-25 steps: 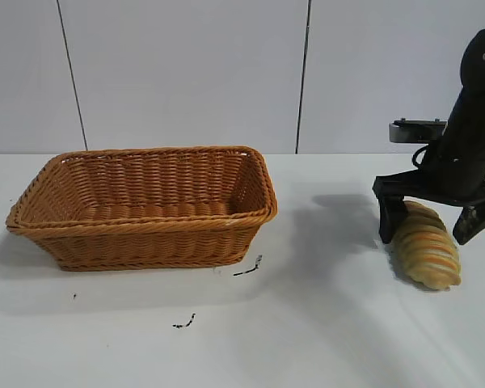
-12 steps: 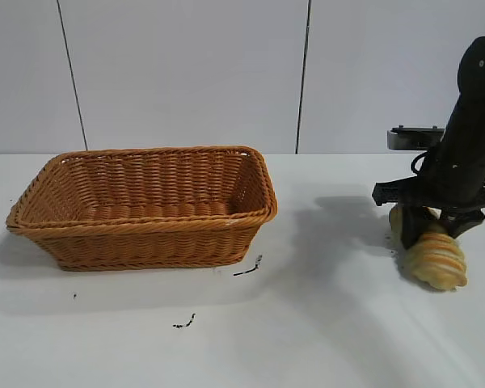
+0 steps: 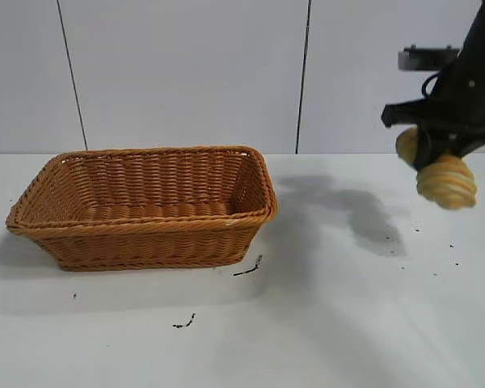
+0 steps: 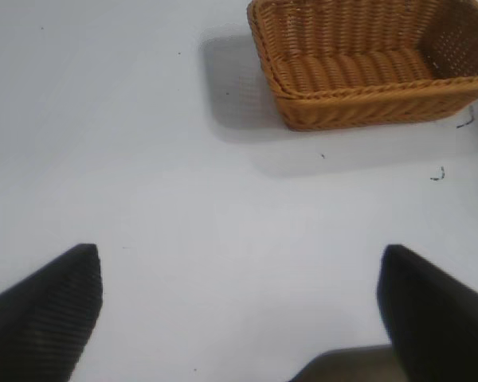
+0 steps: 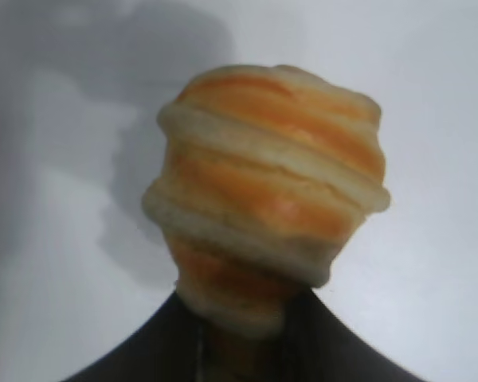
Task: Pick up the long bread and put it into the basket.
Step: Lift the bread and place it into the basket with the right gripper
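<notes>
The long bread (image 3: 446, 179), a ridged golden-brown and orange striped loaf, hangs in the air at the far right, well above the white table. My right gripper (image 3: 436, 152) is shut on its middle, and the loaf's ends stick out on both sides of the black fingers. In the right wrist view the long bread (image 5: 271, 199) fills the picture with the right gripper (image 5: 243, 334) clamped on its near part. The orange-brown wicker basket (image 3: 250, 217) stands on the table at the left, far from the loaf. My left gripper (image 4: 239, 306) hovers open over bare table, and its view shows the basket (image 4: 303, 99) farther off.
The white table (image 3: 347, 323) runs wide between the basket and the right arm. Small dark scraps (image 3: 248, 268) lie in front of the basket's right corner, and a few dark specks (image 3: 451, 246) lie under the lifted loaf. A pale panelled wall stands behind.
The right gripper closed on the long bread where it lay on the table, then lifted it straight up. The basket and left gripper have not moved.
</notes>
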Tool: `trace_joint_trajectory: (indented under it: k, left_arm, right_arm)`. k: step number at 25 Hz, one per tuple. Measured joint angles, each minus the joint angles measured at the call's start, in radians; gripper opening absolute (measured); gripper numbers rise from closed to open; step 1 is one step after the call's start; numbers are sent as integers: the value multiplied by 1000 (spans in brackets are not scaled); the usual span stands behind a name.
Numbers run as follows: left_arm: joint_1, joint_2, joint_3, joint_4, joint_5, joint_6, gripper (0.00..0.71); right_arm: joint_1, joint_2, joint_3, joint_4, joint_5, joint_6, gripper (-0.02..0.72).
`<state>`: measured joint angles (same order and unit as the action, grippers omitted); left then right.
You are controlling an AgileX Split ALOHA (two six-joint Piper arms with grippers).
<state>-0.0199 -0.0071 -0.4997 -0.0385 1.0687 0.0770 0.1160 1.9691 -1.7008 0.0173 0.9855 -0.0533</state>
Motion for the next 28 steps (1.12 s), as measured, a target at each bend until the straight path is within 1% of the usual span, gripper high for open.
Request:
trace_joint_trajectory:
  k: [3,6,8,11,14,16,18,22,24,26,28]
  left_arm:
    - [0,0,0,0,0,0,692]
    - [0,0,0,0,0,0,692]
    - [0,0,0,0,0,0,692]
    - [0,0,0,0,0,0,692]
    - [0,0,0,0,0,0,692]
    - [0,0,0,0,0,0,692]
    - [0,0,0,0,0,0,692]
    - [0,0,0,0,0,0,692]
    - [0,0,0,0,0,0,692]
    - [0,0,0,0,0,0,692]
    - [0,0,0,0,0,0,692]
  right_arm:
    - [54,33,-113,-5,4,0,130]
    - [107,101,-259,-5,26,0,128]
    - [140,154,-359,-4,44,-15,127]
    - [197,231,-500,10,60,-89,127]
    - [268,294,-591,38,72,-188,127]
    - [311,327,-624,51,71,-275,127]
    - [354,346,-632,56,63,-378,113]
    - [437,370,-635,60,24,-633,110]
    - [470,380,-636,63,16,-771,110]
    - [492,392,-637,71,10,-876,110]
    - [508,411,-637,81,6,-953,110]
